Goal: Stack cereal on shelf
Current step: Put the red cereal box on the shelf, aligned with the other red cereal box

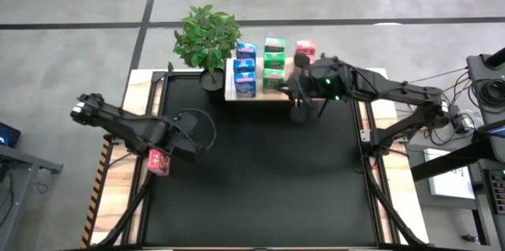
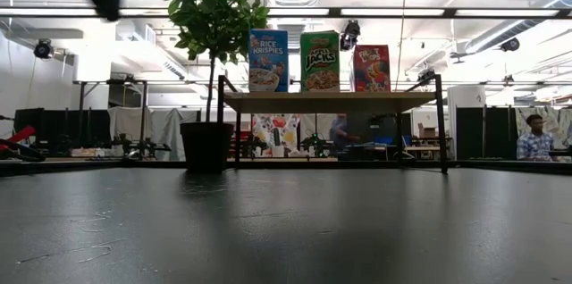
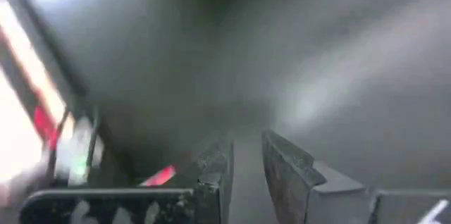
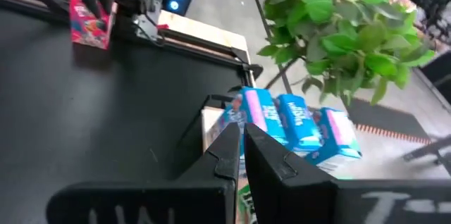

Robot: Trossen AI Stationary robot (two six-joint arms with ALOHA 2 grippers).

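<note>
A black mat covers the counter [image 1: 260, 180], which stands on a grey concrete floor; seen from table height, an open workshop with ceiling lights lies behind it, and a seated person [image 2: 534, 138] is at the far right. At twelve o'clock on the counter stands the wooden shelf [image 1: 230, 85], with a potted plant [image 1: 207, 38] just beside it at its nine o'clock end. On the shelf stand blue boxes [image 1: 245, 69], green boxes [image 1: 274, 65] and a red box [image 1: 305, 49]. The right pincer [image 1: 298, 97] hangs at the shelf's front edge, at about one o'clock on the mat, its fingers pressed together and empty. The left pincer [image 1: 162, 156], at nine o'clock, is open and empty, near another red box [image 1: 158, 161] over the mat's edge.
</note>
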